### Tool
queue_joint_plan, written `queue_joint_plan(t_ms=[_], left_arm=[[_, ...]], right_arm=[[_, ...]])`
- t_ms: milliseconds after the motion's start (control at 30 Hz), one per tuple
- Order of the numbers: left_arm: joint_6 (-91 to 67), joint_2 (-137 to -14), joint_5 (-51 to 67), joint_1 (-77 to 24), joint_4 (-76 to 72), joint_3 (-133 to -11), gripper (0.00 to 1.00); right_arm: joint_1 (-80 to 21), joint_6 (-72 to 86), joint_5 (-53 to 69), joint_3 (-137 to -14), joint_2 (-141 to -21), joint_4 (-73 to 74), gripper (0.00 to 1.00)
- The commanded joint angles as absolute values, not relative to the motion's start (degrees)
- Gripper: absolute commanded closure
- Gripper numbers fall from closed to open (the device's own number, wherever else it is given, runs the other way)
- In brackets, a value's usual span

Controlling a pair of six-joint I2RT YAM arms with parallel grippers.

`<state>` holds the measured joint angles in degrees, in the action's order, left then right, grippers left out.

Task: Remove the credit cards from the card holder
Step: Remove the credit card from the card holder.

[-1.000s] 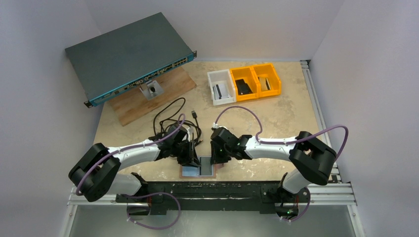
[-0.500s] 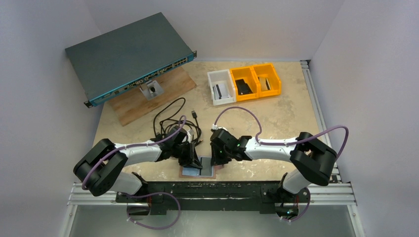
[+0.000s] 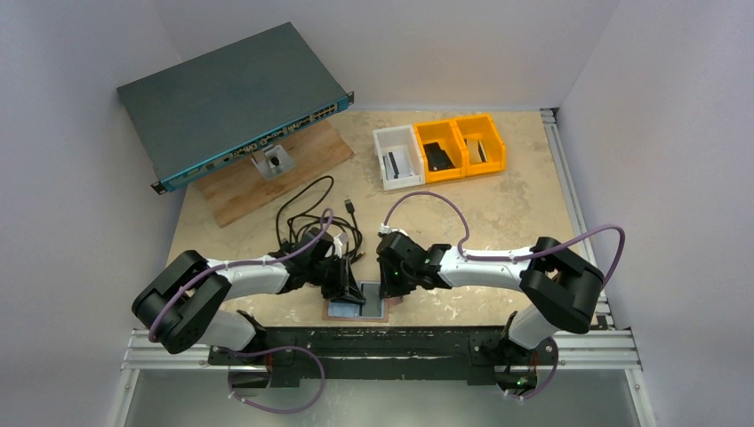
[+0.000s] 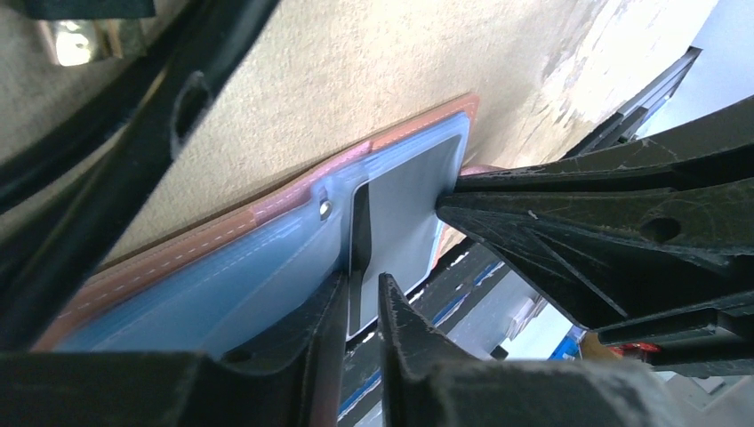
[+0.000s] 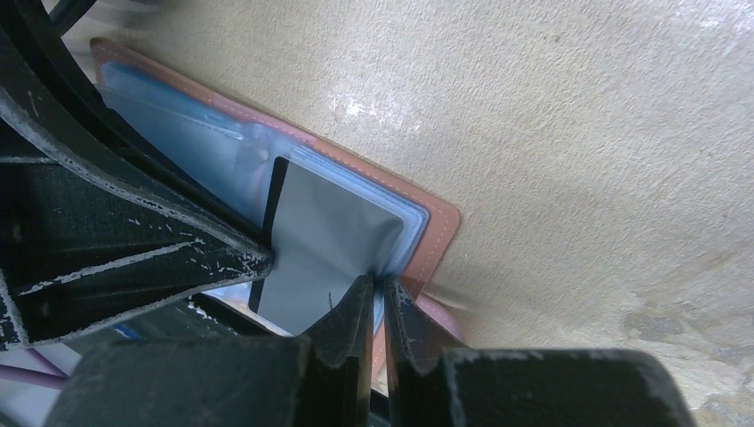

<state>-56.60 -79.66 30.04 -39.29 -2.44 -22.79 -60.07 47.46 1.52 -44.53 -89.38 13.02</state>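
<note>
Both arms having edged inward, the nearly closed right gripper (image 5: 374,294) pinches a stiff, slick dark grey card (image 5: 320,258) by its edge in the open card holder (image 3: 357,307) near the table's front, while the left gripper (image 4: 363,298) nips its other edge.

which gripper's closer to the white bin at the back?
Right. The right gripper is at the open reddish-brown leather card holder, nearer the white plastic bin; the left gripper sits further left.
</note>
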Motion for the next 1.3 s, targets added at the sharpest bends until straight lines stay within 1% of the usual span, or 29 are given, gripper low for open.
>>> queue_joint_plan(t_ms=[0, 133, 267, 467, 933, 1200, 1267], left_arm=[[-56.62, -80.93, 29.38, -40.43, -7.38, -22.17, 0.96], [-55.67, -80.08, 29.97, -40.45, -5.97, -23.46, 1.0], [-54.68, -78.33, 29.21, -40.43, -2.26, -24.73, 1.0], [-52.06, -74.58, 24.17, -40.37, 9.45, -27.12, 1.0], [-49.84, -72.33, 21.12, -39.13, 14.55, -26.8, 1.0], [-46.02, -67.19, 20.24, -37.11, 20.83, -28.04, 1.0], [-44.82, -66.16, 19.89, -36.34, 22.36, -28.34, 1.0]], right_arm=[[-61.54, 47.8, 3.69, -45.55, -92.5, 9.92, 0.95], [-61.53, 47.82, 3.63, -45.77, -92.44, 9.79, 0.94], [-61.52, 48.39, 3.95, -45.52, -92.89, 10.38, 0.94], [-60.24, 50.38, 1.94, -43.66, -91.97, 11.57, 0.92], [-58.48, 51.39, 1.54, -40.16, -90.41, 10.84, 0.92], [-58.18, 51.31, 1.41, -40.18, -89.09, 10.81, 0.92], [-58.11, 51.13, 1.42, -40.65, -88.59, 10.87, 0.9]])
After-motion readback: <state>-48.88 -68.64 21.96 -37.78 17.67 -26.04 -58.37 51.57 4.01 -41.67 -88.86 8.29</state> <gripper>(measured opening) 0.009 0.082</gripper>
